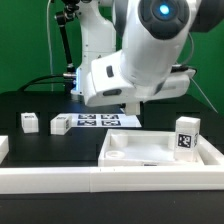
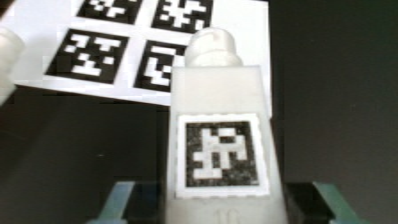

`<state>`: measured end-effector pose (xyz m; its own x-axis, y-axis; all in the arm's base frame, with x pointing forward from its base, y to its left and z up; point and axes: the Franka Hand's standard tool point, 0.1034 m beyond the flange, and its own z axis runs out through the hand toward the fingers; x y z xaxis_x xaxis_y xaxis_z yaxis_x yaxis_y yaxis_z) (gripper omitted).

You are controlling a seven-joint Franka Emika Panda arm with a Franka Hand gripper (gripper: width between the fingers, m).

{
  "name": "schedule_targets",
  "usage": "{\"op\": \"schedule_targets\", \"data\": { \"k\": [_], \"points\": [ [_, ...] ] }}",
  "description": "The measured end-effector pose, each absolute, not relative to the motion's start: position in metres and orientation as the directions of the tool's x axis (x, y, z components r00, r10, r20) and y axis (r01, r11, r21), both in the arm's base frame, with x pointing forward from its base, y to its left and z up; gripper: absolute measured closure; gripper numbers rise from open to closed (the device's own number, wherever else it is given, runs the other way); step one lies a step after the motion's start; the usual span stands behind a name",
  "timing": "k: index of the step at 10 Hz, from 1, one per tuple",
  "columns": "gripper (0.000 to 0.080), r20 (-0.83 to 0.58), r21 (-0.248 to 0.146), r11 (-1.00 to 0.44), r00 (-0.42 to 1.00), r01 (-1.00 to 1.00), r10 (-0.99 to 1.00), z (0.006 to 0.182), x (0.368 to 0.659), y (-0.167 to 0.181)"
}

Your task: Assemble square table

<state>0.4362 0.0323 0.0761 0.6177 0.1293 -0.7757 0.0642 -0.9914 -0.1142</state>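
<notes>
Wrist view: we are gripping a table leg [image 2: 222,120] in the half-closed tool [image 2: 224,198], peg [image 2: 215,45] outward, ready for the tabletop [image 1: 140,152].

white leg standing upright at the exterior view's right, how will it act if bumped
The leg would probably stay upright: its peg sits in the tabletop's corner socket. Flat blocky sides suggest no rolling. It looks like stiff plastic, so unlikely to bend.

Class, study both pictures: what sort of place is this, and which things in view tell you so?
Most likely a robotics lab bench: a white robot arm over a black table, a marker board of printed tags, and a tagged white leg.
</notes>
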Motion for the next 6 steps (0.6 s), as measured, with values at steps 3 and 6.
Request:
{"op": "schedule_targets", "data": {
  "k": [3,6],
  "points": [
    [0.0509,-0.753,-0.113,-0.992,0.646,0.06,0.125,0.077,0.441,0.029],
    [0.0509,-0.621,-0.133,-0.986,0.767,0.101,0.162,0.087,0.464,0.019]
  ]
}}
